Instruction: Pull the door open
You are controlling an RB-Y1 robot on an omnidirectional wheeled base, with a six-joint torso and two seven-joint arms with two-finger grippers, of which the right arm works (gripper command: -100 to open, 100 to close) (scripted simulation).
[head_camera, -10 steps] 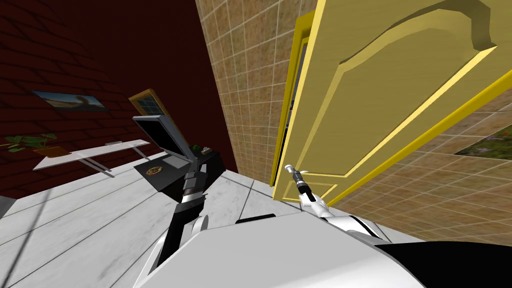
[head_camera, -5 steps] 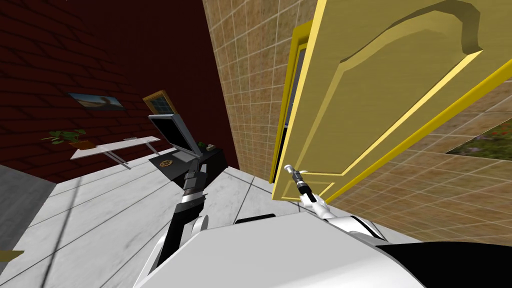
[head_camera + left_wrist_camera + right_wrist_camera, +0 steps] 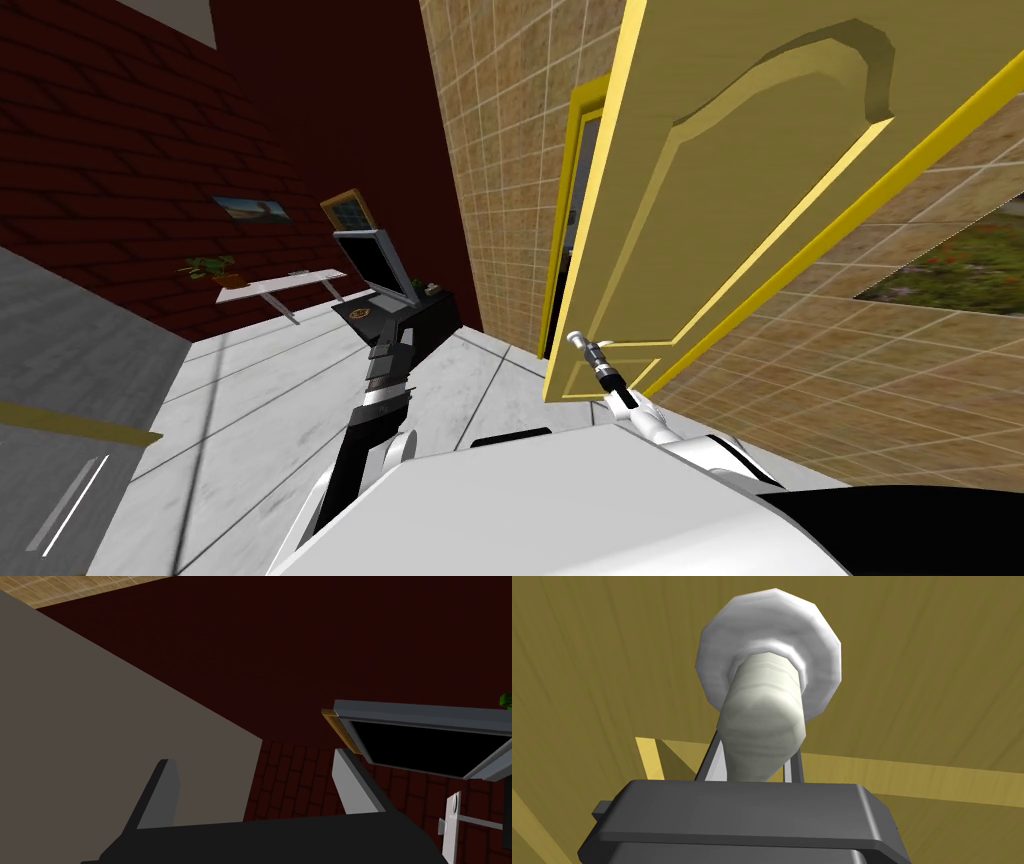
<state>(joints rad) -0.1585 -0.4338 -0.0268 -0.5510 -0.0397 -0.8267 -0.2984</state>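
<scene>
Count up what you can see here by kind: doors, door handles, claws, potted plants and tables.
Doors: 1, the yellow door
Door handles: 1, the pale handle
Claws: 2, the left claw open, the right claw shut on the handle
Potted plants: 1, the potted plant
Tables: 1, the white table
Total: 6

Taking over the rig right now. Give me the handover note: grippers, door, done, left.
Right gripper: shut on the pale handle, fingers pressing its sides, arm stretched out to the door.
Left gripper: open, holding nothing, arm held forward over the floor away from the door.
Door: yellow, partly open, its handle edge swung out of the yellow frame toward me, with a gap showing between them.
Done: handle gripped, door off the frame.
Left: pull it wider, probably by backing away with the grip held. Release only once it is fully open.
</scene>
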